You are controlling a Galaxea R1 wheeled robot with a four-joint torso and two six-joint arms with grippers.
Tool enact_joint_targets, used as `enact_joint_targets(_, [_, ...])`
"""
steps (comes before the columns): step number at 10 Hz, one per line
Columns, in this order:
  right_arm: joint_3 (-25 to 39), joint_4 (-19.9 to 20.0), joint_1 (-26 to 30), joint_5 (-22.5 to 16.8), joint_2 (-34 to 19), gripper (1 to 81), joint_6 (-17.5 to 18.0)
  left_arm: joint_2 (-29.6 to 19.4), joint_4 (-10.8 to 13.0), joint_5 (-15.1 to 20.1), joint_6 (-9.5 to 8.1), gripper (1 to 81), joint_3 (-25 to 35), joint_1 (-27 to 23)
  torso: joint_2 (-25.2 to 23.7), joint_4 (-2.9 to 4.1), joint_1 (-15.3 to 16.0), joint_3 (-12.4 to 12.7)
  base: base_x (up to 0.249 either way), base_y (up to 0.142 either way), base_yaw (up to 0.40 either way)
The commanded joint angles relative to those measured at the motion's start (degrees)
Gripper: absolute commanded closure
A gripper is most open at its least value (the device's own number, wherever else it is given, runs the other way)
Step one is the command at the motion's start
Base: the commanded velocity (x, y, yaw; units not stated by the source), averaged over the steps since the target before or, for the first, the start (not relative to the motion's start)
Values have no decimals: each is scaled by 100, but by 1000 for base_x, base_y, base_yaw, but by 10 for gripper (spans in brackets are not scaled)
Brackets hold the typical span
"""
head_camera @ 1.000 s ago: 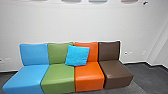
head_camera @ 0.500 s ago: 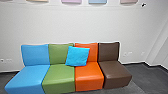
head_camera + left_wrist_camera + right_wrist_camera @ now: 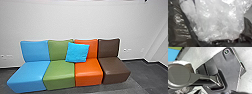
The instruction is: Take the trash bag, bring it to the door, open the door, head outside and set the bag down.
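Close in front of the left wrist camera is the trash bag: shiny black plastic (image 3: 178,25) lies around a crumpled, clear whitish plastic (image 3: 215,21). Black plastic also shows along the lower edge and at one side of the pale part. Whether my left gripper holds the bag cannot be made out. The right wrist view looks down past the robot's own dark plate and jointed bar onto grey floor. How my right gripper stands cannot be told.
Ahead, a row of seats stands against a white wall (image 3: 75,20): blue (image 3: 30,75), green (image 3: 60,72), orange (image 3: 88,71) and brown (image 3: 113,68). A bright blue cushion (image 3: 77,52) leans on the backrests. Dark grey floor (image 3: 147,77) lies to the right.
The head camera's picture has shifted, first a little down, then up; the coloured panels at the wall's top have nearly left it. The seats and cushion stand as before.
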Motion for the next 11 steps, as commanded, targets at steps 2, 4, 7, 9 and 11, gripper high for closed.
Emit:
enact_joint_targets(2, [-359, -23, 86, -528, 53, 10, -7, 111, -6, 478, 84, 811, -277, -200, 769, 0, -494, 364, 0, 0, 0])
enact_joint_targets(4, [-554, -32, 86, -537, 247, 10, -16, 261, -6, 478, 84, 811, -480, -192, 1132, 0, -728, 508, 0, 0, 0])
enact_joint_targets(7, [-589, -32, 103, -537, 335, 10, -16, 340, -6, 478, 84, 811, -594, -183, 1749, 0, -1132, 829, 0, 0, 0])
enact_joint_targets(9, [-668, -32, 103, -537, 396, 10, -8, 358, -15, 478, 84, 811, -594, -183, 2181, 0, -1414, 704, 0, 0, 0])
enact_joint_targets(11, [-712, -32, 94, -537, 431, 10, -16, 367, -6, 478, 84, 811, -594, -182, 2583, 0, -1685, 780, 0, 0, 0])
